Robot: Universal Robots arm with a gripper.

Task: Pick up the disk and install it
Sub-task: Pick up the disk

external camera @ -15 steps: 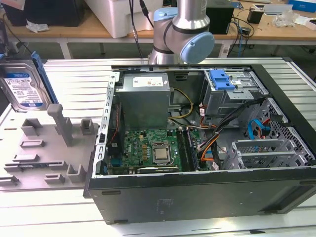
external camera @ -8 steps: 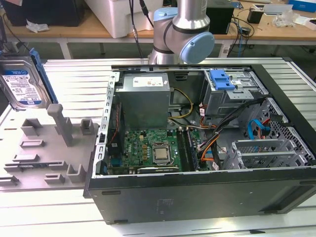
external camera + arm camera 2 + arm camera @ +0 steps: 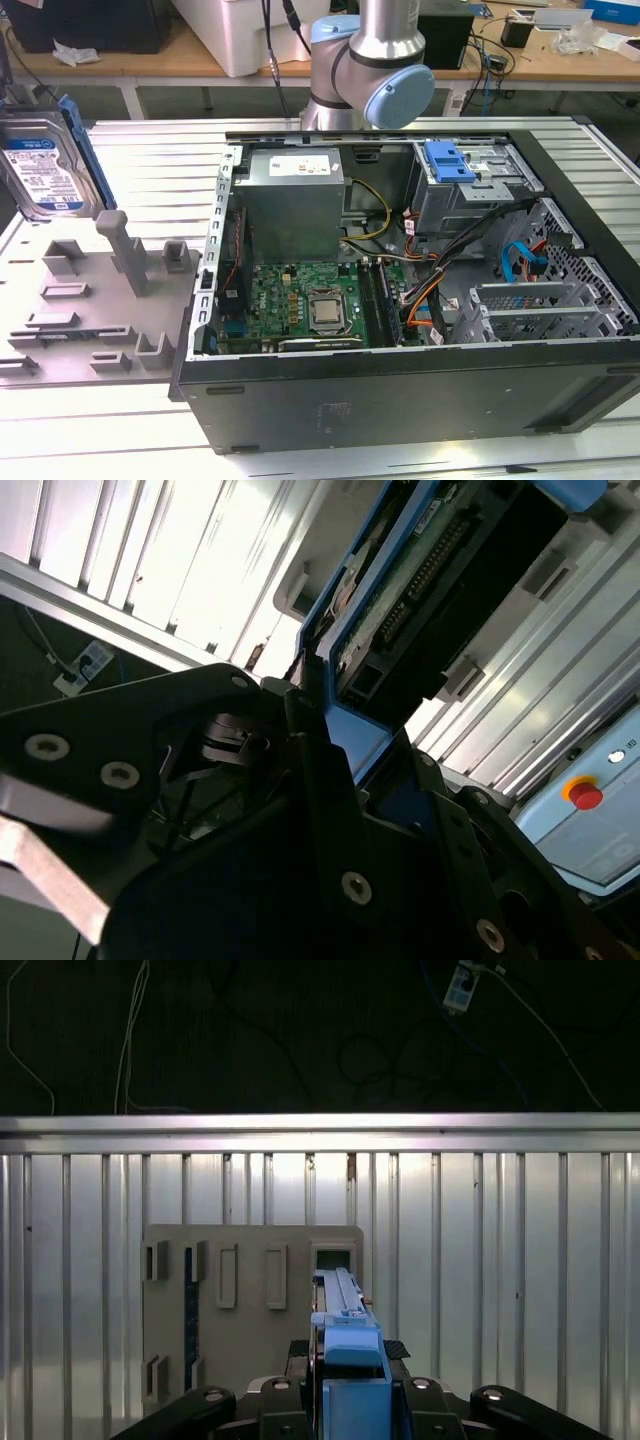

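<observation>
Gripper [image 3: 318,730] jaws are closed on the bright blue carrier rail of the disk [image 3: 40,165], so you have it clamped by its edge. In the second wrist view its circuit-board side faces the camera. Gripping the rail, I judge, keeps pressure off the label and the board.

Your largest item is the ribbed metal desk [image 3: 150,150]. On it the open computer case [image 3: 400,400] lies on its side, its interior facing up, presumably so you can reach in from above. Inside you can see the grey power supply box [image 3: 295,200], a green motherboard [image 3: 300,300], loose cables, and the drive cage [image 3: 475,195] with a small blue latch [image 3: 450,160] on top. Whether a bay is free, I cannot tell.

At the exterior view's left of the case sits the grey fixture plate [image 3: 90,290] with its slots and posts. The disk hangs near upright over the plate's far end, apparently clear of it and well apart from the case.
</observation>
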